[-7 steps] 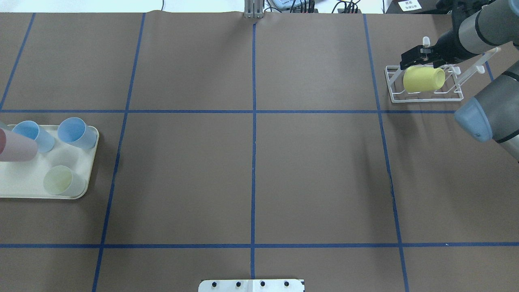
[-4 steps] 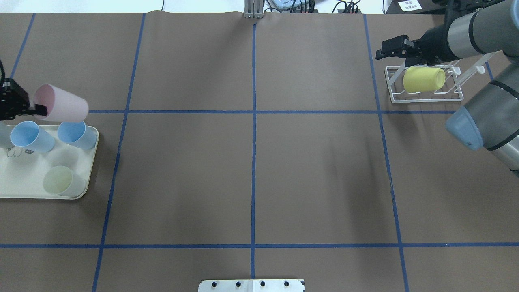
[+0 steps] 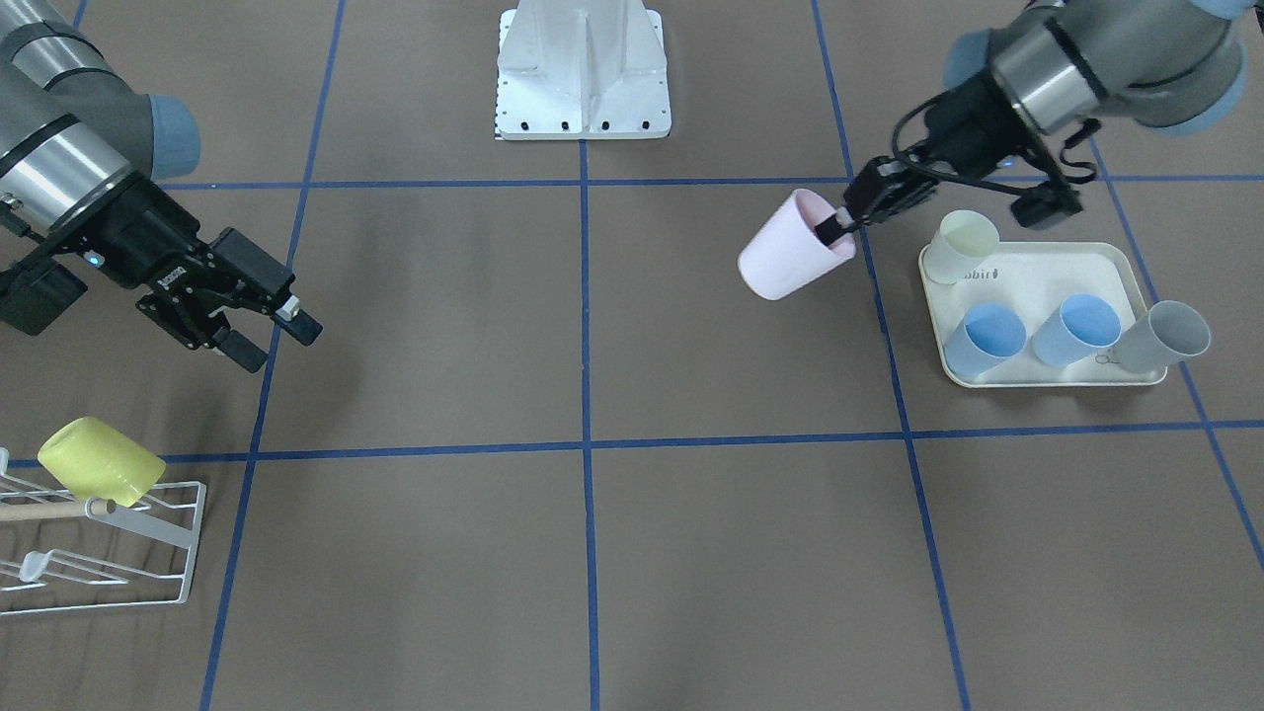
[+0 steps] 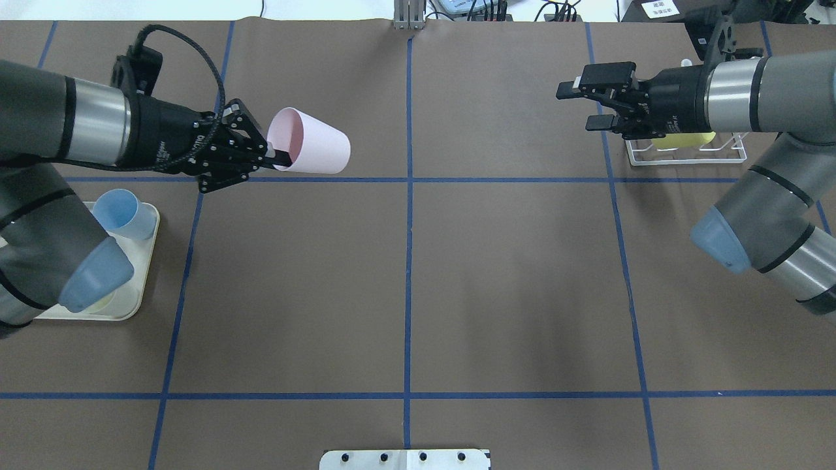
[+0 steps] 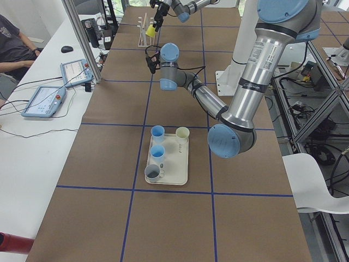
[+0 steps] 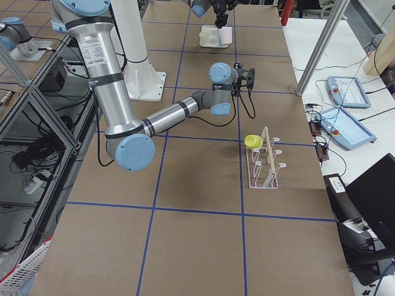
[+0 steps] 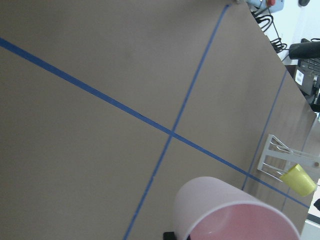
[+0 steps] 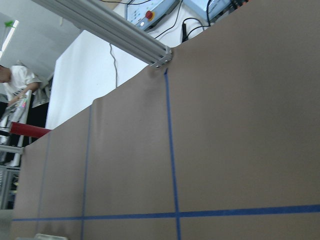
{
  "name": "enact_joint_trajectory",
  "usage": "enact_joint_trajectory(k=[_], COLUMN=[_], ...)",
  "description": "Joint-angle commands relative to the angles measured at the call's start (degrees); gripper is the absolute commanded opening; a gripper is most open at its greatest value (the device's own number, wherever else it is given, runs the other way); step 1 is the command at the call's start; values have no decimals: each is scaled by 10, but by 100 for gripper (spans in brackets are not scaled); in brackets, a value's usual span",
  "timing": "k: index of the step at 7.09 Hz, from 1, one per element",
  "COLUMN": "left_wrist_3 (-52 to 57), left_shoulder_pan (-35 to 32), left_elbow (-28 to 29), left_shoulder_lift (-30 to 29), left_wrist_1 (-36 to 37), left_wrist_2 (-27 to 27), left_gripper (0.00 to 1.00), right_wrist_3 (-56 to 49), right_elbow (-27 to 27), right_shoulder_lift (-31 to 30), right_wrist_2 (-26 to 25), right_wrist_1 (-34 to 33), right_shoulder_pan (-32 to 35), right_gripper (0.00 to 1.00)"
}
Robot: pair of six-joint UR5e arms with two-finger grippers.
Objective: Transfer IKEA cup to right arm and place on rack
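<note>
The IKEA cup is a pink cup [image 4: 315,149] held on its side above the table, left of centre, mouth toward my left gripper [image 4: 273,155]. That gripper is shut on the cup's rim, with one finger inside the mouth. In the front-facing view the pink cup [image 3: 785,255] hangs just left of the tray. The right arm's gripper [image 4: 578,104] stands open and empty, pointing toward the cup from the far right. The white wire rack [image 3: 148,548] carries a yellow cup [image 3: 99,461] on one prong. In the overhead view the right arm covers much of the rack [image 4: 686,158].
A cream tray [image 3: 1032,272] at the left arm's side holds two blue cups [image 3: 987,336], a grey cup [image 3: 1170,336] and a pale yellow-green cup [image 3: 963,242]. The robot's white base [image 3: 583,69] stands at the table's near edge. Blue tape lines cross the brown table.
My left arm has carried the pink cup from above the tray rightward toward the table's middle. The right gripper has moved left, away from the rack and the yellow cup.
</note>
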Motion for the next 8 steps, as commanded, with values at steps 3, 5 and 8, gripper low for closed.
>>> enact_joint_trajectory(k=[3,5,8], left_wrist_3=[-201,-264,-278], left_shoulder_pan=[120,129,133], left_elbow=[75,95,112], left_shoulder_lift=[-33,-54,-70], left_wrist_1=[-309,-359,-378], left_wrist_2=[216,246,247], left_gripper=[0,0,0], right_wrist_3=[122,149,157], right_elbow=[-2,-3,-9], right_shoulder_lift=[11,43,99], right_wrist_2=[-36,-72,-82], right_wrist_1=[180,229,228], right_shoulder_pan=[-41,-81,-111], right_gripper=[97,97,97])
